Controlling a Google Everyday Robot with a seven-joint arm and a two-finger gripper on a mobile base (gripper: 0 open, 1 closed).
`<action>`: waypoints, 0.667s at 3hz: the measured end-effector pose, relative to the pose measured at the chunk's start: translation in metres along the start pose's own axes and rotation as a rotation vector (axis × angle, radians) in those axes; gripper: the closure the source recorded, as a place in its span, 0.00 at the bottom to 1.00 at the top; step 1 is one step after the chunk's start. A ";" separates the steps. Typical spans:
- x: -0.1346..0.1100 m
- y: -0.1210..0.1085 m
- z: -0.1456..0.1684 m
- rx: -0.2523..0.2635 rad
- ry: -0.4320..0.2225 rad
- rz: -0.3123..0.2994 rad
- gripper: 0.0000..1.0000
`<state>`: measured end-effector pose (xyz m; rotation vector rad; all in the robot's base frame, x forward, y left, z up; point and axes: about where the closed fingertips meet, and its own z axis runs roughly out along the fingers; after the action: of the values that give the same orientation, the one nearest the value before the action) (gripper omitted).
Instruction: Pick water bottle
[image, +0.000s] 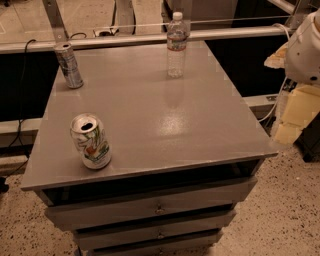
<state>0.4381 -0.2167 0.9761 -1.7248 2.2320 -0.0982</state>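
Observation:
The water bottle (176, 45) is a small clear plastic bottle with a white cap and a pale label band with red. It stands upright near the far edge of the grey cabinet top (150, 115), right of the middle. My gripper (293, 117) is at the right edge of the view, beside the cabinet and off its top, under the white arm housing (306, 47). It is well to the right of the bottle, nearer to me, and holds nothing that I can see.
A slim silver can (68, 65) stands at the far left corner. An opened white-green soda can (90, 141) stands near the front left edge. The cabinet has drawers (155, 207) below. A metal rail (150, 36) runs behind the top.

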 end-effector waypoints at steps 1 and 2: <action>0.000 0.000 0.000 0.002 -0.001 0.000 0.00; 0.002 -0.023 0.018 0.028 -0.040 0.042 0.00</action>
<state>0.4645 -0.2221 0.9642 -1.6496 2.2262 -0.0840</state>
